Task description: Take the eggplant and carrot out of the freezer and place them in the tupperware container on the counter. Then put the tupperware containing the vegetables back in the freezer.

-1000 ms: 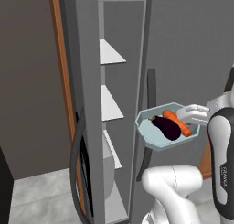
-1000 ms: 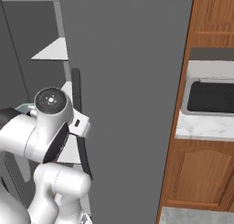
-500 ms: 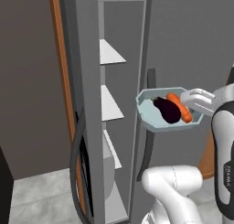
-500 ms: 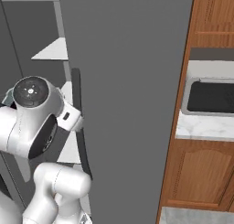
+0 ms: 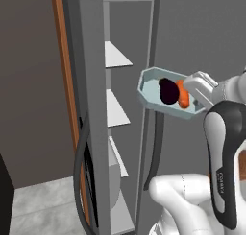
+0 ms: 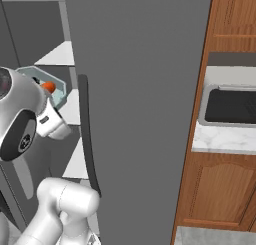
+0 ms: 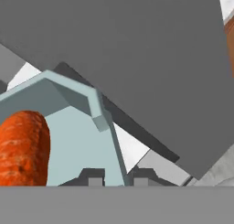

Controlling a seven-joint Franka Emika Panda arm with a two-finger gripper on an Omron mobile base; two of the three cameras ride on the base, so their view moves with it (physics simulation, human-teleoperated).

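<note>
Change: While the base cameras stay put, the tupperware container (image 5: 156, 92) w/ both veg has risen since a sec ago & moved nearer the freezer (image 5: 91, 109) opening; arm's elbow has swung higher in right base view.
Freezer: tall grey cabinet, door open; white shelves stacked inside, seen edge-on in left base view. Long dark curved handle (image 6: 86, 134) runs down the door (image 6: 140, 89) front in right base view.
Counter: white grey-veined marble (image 6: 220, 139) over brown wood cabinets, right of freezer, well apart from the tub.
Tupperware container: pale teal tub, in the air, tilted, its far corner just beside the freezer's front edge, about level w/ the gap between upper & middle shelves.
Room: open shelf space lies left of the tub; freezer door close on its right side in right base view.
Eggplant: dark lump (image 5: 168, 91) inside tub, touching carrot.
Carrot: orange stick (image 5: 182, 94) inside tub, on gripper side; fills lower left of hand view (image 7: 23, 147).
Gripper: (image 7: 114, 176) clenched on tub's rim, one tip inside wall, one outside.
Writing: small white text on arm's forearm (image 5: 220, 181), too small to read.
</note>
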